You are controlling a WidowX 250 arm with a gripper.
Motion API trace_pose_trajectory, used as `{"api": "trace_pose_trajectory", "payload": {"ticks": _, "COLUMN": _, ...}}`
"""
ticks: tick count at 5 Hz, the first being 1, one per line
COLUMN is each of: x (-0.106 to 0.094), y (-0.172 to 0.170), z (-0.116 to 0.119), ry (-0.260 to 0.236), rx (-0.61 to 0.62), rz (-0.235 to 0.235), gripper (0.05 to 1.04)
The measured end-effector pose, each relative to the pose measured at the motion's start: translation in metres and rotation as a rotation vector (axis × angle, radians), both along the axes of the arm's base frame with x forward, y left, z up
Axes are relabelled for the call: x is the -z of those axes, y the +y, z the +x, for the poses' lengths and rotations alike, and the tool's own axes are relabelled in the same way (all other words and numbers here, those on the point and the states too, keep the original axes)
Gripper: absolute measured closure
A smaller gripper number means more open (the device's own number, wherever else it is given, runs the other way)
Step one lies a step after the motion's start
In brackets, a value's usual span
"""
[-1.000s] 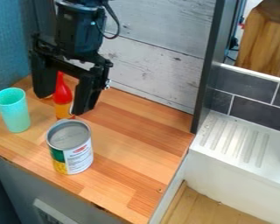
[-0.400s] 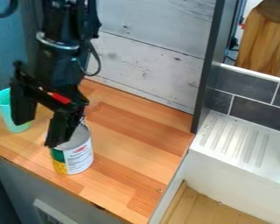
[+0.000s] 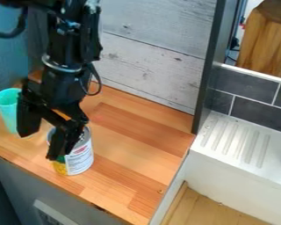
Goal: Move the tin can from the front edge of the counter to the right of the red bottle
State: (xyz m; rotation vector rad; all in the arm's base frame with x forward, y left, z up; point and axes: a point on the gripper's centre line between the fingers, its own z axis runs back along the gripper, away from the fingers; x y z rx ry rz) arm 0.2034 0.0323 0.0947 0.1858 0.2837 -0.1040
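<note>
Gripper (image 3: 41, 145) fingers stand spread apart, pointing down over the left part of the wooden table (image 3: 134, 154). One finger hangs in front of the can (image 3: 81, 158), hiding part of its green, yellow and white label; whether they touch cannot be told. The can stands upright near the table's front edge. The other finger is beside the turquoise cup (image 3: 8, 110), overlapping its right side in view. The cup stands upright, to the left of the can and apart from it. A small orange-yellow patch shows between the fingers, too hidden to identify. Pale wooden planks (image 3: 152, 66) rise behind the table. To the right are a dark upright post (image 3: 210, 66), grey tiles (image 3: 257, 107) and a white ridged drainboard (image 3: 236, 140).
</note>
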Motion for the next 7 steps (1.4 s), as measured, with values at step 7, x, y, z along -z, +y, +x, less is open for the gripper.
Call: {"api": "trace_pose_trajectory", "payload": {"ticks": 7, "x": 0.046, "y": 0.022, "z": 0.01, "ry": 0.029, "rx": -0.076, "rz": -0.161, "gripper": 0.08}}
